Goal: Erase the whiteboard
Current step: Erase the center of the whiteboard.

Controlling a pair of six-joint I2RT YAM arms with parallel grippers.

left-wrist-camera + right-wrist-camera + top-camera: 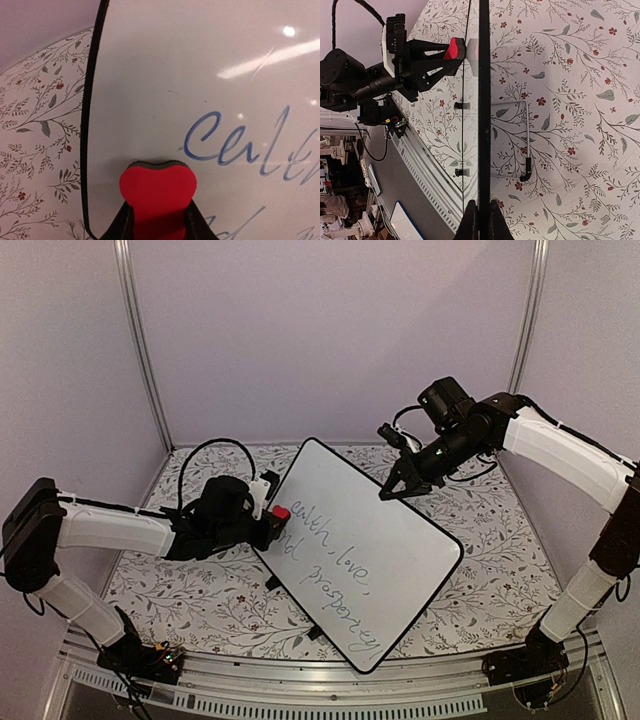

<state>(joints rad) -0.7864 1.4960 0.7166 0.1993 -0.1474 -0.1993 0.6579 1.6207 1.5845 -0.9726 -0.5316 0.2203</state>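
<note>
The whiteboard [385, 560] stands tilted on the floral table, white with a black rim and cursive writing. My left gripper [272, 520] is shut on a small red eraser [281, 512] pressed against the board's left part, just left of the first word. In the left wrist view the eraser [157, 192] sits between my fingers [120, 225] on the board [200, 75], next to the blue writing [240, 145]. My right gripper [392, 490] is shut on the board's upper right rim. The right wrist view shows the rim [484, 100] edge-on between my gripper [483, 220].
The floral tablecloth [200, 590] covers the table. The board's wire stand [525, 145] shows behind it in the right wrist view. Cage posts stand at the back corners. A metal rail [300, 685] runs along the near edge.
</note>
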